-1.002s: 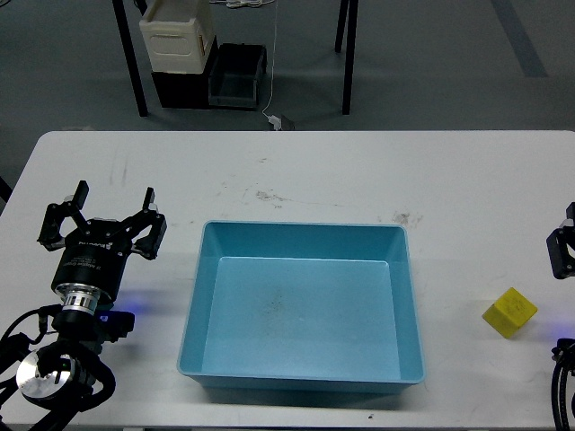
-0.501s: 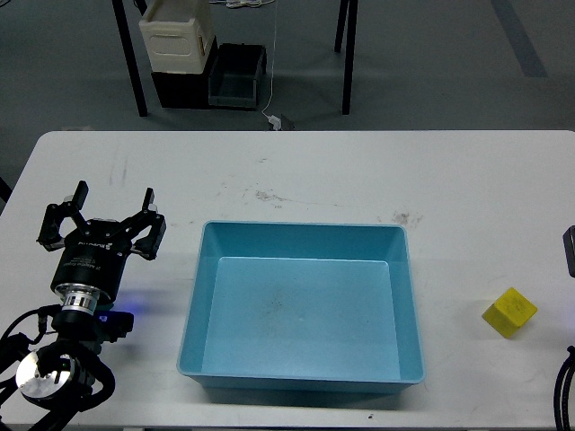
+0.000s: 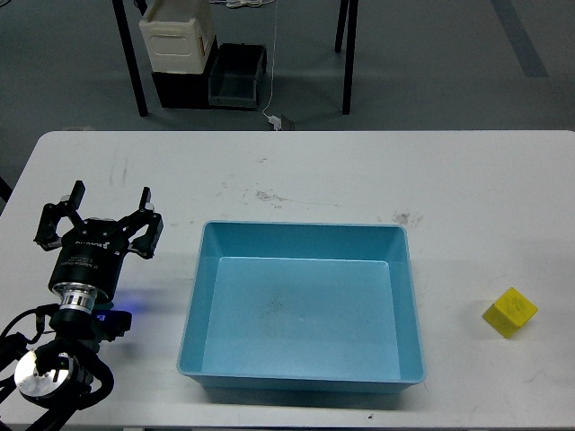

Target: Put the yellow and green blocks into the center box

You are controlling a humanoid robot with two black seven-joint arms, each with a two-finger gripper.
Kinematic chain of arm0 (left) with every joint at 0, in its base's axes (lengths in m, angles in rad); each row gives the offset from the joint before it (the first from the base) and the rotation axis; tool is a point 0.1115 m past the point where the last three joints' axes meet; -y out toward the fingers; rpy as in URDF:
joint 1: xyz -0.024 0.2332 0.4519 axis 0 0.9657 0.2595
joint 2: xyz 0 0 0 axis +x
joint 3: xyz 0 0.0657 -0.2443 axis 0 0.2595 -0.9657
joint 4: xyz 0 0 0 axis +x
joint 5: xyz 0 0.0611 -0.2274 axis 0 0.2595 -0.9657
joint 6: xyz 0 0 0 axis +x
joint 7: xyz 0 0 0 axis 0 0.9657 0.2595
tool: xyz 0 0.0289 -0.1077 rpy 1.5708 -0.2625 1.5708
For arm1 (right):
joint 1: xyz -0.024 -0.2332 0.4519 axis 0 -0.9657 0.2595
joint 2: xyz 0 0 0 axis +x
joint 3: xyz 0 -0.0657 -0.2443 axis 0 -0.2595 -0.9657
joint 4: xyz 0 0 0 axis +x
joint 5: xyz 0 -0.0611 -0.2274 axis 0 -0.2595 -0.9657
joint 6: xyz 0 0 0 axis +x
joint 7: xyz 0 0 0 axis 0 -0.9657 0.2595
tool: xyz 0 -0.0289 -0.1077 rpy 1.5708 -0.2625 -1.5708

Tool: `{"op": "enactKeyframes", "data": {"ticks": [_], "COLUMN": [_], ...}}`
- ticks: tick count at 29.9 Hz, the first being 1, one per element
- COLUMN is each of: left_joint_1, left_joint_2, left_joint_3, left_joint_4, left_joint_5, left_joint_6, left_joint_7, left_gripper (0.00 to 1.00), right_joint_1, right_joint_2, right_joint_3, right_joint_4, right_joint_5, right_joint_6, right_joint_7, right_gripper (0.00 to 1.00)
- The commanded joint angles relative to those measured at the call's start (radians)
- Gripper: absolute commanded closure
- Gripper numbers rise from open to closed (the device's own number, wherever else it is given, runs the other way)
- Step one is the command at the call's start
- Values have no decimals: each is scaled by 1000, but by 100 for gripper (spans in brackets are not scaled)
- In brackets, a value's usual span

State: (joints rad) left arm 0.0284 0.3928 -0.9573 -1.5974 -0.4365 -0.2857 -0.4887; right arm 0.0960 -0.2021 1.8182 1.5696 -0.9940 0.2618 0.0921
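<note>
Left claw [image 3: 99, 211]: spread wide, holding nothing, over the left side of the desk [image 3: 305, 175], just left of the box.
Right claw: out of sight.
Blue box [image 3: 302, 379]: centre of the desk, near edge, nothing inside.
Yellow block [image 3: 509, 312]: on the desk, well right of the box.

A lab or workshop: a scuffed white desk [image 3: 314, 171] on a grey floor [image 3: 431, 63], with stacked storage bins [image 3: 193, 58] and a trailing cable [image 3: 272, 90] beyond it.
</note>
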Motion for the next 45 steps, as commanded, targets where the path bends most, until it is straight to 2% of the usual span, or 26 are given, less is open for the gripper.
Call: {"op": "enactKeyframes", "data": {"ticks": [1, 3, 5, 6, 9, 10, 15, 21, 28, 36, 40, 45], "left_joint_1": [1, 1, 2, 2, 2, 4, 4, 4, 5, 4, 4, 2], "left_joint_2": [-2, -2, -2, -2, -2, -2, -5, -5, -5, -8, -9, -17], "left_joint_3": [0, 0, 0, 0, 0, 0, 0, 2, 5, 5, 6, 11], "left_joint_4": [1, 2, 2, 2, 4, 5, 13, 14, 16, 19, 20, 27], "left_joint_5": [1, 1, -1, 1, 1, 1, 1, 1, -1, -1, 1, 1], "left_joint_6": [-1, -1, -1, -1, -1, -1, -1, -1, -1, -1, -1, -1], "left_joint_7": [0, 0, 0, 0, 0, 0, 0, 0, 0, 0, 0, 0], "left_gripper": [0, 0, 0, 0, 0, 0, 0, 0, 0, 0, 0, 0], "right_joint_1": [99, 138, 180, 198, 255, 283, 416, 661, 898, 884, 881, 880], "right_joint_2": [-94, -153, -221, -250, -325, -353, -508, -583, -671, -901, -1010, -1031], "right_joint_3": [-60, -109, -144, -160, -227, -258, -448, -716, -1078, -1281, -1430, -1562], "right_joint_4": [-3, -19, -54, -72, -132, -146, -157, -157, -114, 42, 58, 49], "right_joint_5": [-127, -137, -161, -179, -265, -305, -532, -730, -1012, -1109, -1124, -1141], "right_joint_6": [-6, 8, 37, 49, 63, 63, 97, 227, 227, 227, 227, 227], "right_joint_7": [0, 14, 81, 134, 349, 397, 397, 397, 397, 397, 397, 397], "right_gripper": [0, 0, 0, 0, 0, 0, 0, 1, 1, 1, 0, 0]}}
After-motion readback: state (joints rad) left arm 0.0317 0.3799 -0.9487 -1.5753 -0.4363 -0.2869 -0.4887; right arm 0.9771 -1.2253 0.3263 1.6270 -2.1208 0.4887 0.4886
